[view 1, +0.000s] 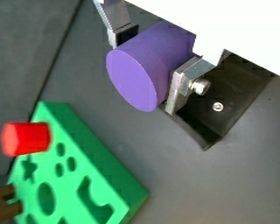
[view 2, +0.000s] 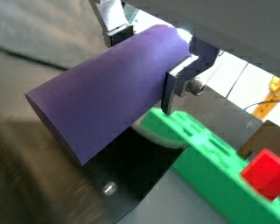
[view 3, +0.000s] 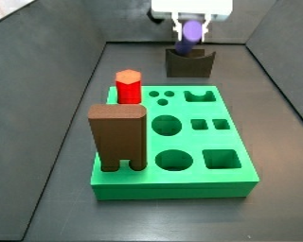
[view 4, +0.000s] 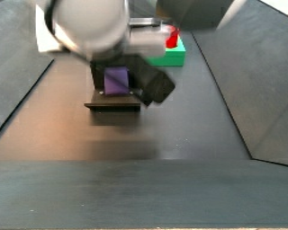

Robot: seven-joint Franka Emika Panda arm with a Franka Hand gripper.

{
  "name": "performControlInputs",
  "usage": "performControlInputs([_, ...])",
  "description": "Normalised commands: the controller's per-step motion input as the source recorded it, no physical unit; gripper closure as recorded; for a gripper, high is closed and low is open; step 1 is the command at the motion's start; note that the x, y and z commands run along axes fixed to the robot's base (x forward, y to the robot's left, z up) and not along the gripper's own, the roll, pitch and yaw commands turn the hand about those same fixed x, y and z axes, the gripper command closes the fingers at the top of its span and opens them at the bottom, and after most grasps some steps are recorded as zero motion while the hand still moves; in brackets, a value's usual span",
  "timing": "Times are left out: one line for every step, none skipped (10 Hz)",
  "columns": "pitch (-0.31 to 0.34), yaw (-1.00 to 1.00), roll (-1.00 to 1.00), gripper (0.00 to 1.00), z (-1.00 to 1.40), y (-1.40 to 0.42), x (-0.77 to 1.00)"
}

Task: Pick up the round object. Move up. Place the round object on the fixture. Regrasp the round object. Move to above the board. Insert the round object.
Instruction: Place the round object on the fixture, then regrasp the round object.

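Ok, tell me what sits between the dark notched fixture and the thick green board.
Nothing: a side view shows bare dark floor between fixture and board. The gripper holds the purple cylinder peg above the fixture.

Red hexagonal peg (view 3: pixel 128 86) upright in rear left slot; brown arch block (view 3: pixel 117 136) upright just before it

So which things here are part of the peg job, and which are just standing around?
In the job:
- smooth purple cylinder peg, held in the gripper above the fixture
- small dark notched fixture block
- thick green board with holes

Just standing on the board:
- red hexagonal peg
- tall brown arch-shaped block
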Motion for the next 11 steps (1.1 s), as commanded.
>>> performControlInputs([-0.027, -0.17, -0.18, 1.0, -0.74, 0.11, 0.15])
performControlInputs([-0.045, -0.14, -0.17, 1.0, -0.53, 0.09, 0.12])
performControlInputs([-0.059, -0.11, -0.12, 1.0, -0.37, 0.12, 0.1])
performControlInputs([-0.065, -0.1, -0.11, 1.0, -0.36, 0.13, 0.09])
performControlInputs([-0.073, -0.09, -0.1, 1.0, -0.35, 0.15, 0.08])
performControlInputs([-0.075, -0.09, -0.1, 1.0, -0.35, 0.16, 0.08])
performControlInputs([-0.076, -0.07, -0.1, 1.0, -0.34, 0.16, 0.08])
performControlInputs([0.0, 0.0, 0.0, 1.0, -0.17, -0.5, 0.0])
performControlInputs([0.0, 0.0, 0.0, 0.0, 0.0, 0.0, 0.0])
performControlInputs([0.008, 0.02, 0.03, 0.0, 1.0, 0.0, 0.0])
performControlInputs([0.014, 0.02, 0.04, 0.0, 1.0, 0.0, -0.01])
